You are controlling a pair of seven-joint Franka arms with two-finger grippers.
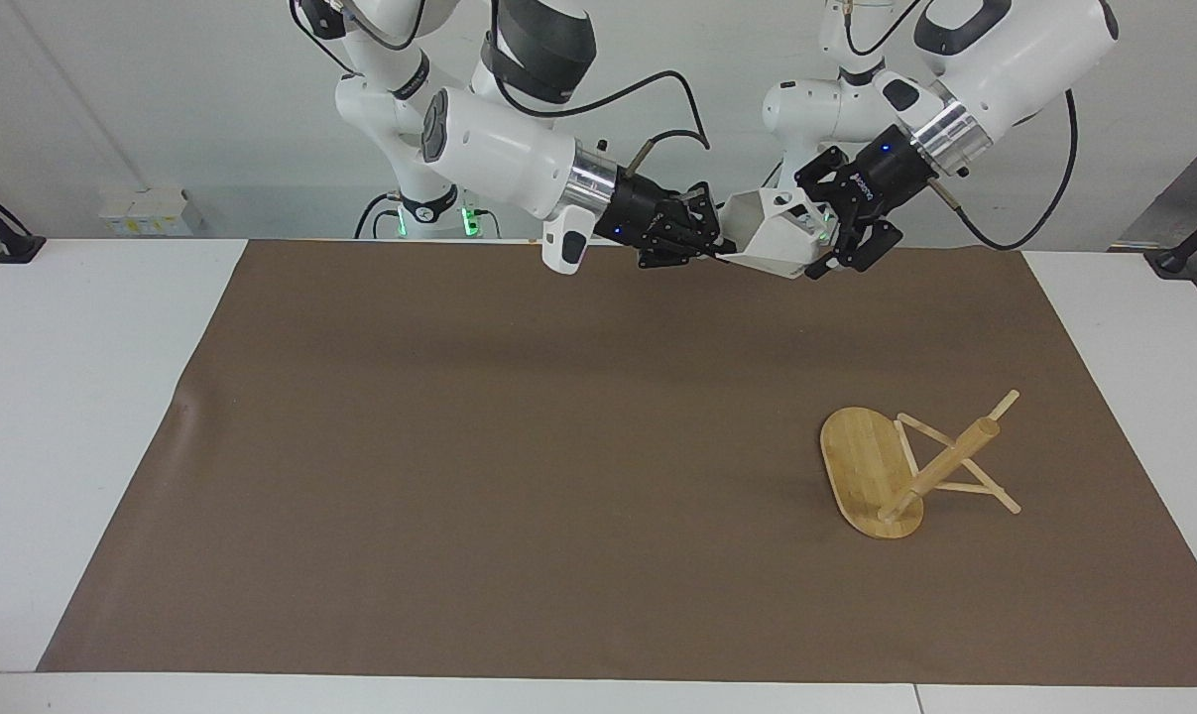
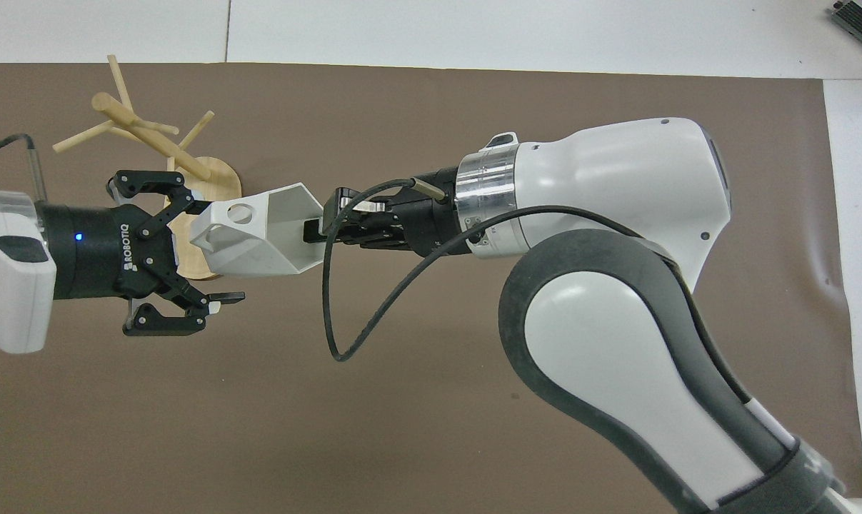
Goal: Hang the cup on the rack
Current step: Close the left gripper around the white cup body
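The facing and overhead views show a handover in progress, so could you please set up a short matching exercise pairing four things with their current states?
Things:
1. cup
2. rack
3. left end effector
4. right end effector

States:
A. standing on the brown mat at the left arm's end of the table, no cup on it
B. open, fingers spread at the cup's handle end
C. held in the air between the two arms
D. shut on the cup's rim

Pairs: 1-C, 2-A, 3-B, 4-D
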